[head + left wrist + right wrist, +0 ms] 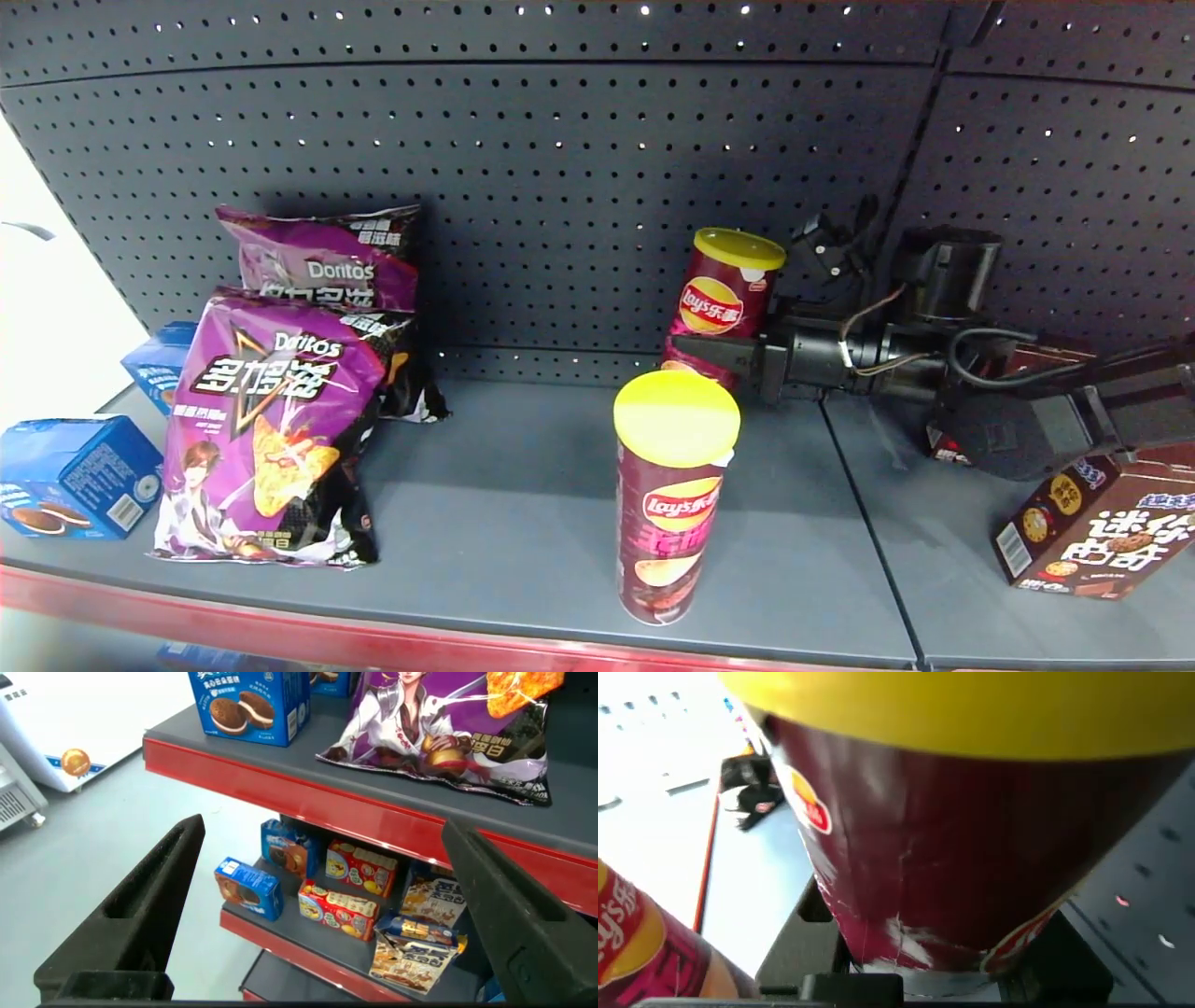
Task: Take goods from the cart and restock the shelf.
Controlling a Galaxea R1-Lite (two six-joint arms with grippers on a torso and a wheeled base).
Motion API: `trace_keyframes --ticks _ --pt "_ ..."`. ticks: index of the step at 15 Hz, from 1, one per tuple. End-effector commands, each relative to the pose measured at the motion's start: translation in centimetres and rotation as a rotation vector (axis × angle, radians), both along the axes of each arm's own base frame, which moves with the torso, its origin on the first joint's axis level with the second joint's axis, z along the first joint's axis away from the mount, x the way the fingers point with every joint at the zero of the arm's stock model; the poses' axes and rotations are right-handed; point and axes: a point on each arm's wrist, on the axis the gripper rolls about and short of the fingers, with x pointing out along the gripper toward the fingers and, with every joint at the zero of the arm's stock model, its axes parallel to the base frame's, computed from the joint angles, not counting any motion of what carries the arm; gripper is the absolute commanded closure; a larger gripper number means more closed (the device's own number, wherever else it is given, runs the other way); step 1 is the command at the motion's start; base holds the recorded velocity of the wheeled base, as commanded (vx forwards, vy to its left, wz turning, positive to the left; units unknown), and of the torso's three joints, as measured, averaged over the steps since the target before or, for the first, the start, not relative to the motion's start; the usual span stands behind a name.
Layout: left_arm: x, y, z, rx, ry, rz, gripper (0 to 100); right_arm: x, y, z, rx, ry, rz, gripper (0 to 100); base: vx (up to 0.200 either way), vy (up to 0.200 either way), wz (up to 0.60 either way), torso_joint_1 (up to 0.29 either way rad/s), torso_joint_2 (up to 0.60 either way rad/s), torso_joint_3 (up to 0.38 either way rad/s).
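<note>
Over shelf (523,485), level right end effector (707,359) clamps can (724,289).

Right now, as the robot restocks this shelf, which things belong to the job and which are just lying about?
Job: back can, held by the right gripper; front can; shelf board.

Lying about: purple chip bags; blue biscuit boxes; brown cookie box; snack boxes on the lower shelf.

Grey shelf (523,485), purple chip bags (266,439), chip canister (674,504), blue boxes (79,476), brown box (1102,532)
</note>
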Motion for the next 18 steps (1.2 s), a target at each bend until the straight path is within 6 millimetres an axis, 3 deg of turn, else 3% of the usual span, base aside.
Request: trace_keyframes --ticks 1,9,18 --pt "0.0 0.0 0.0 0.0 0.0 0.0 0 1.1 -0.1 0.0 0.0 -0.001 0.021 100 0.0 0.0 0.0 0.0 0.0 0.0" --pt "0.0 0.0 0.0 0.0 0.0 0.0 0 3.6 0.1 -0.5 -0.014 -0.034 0.02 100 0.0 0.0 0.0 0.0 0.0 0.0" --pt "0.0 0.0 0.0 0.0 0.0 0.0 0 5.0 -0.6 -1.1 -0.038 -0.046 -0.009 100 0.0 0.0 0.0 0.0 0.0 0.0"
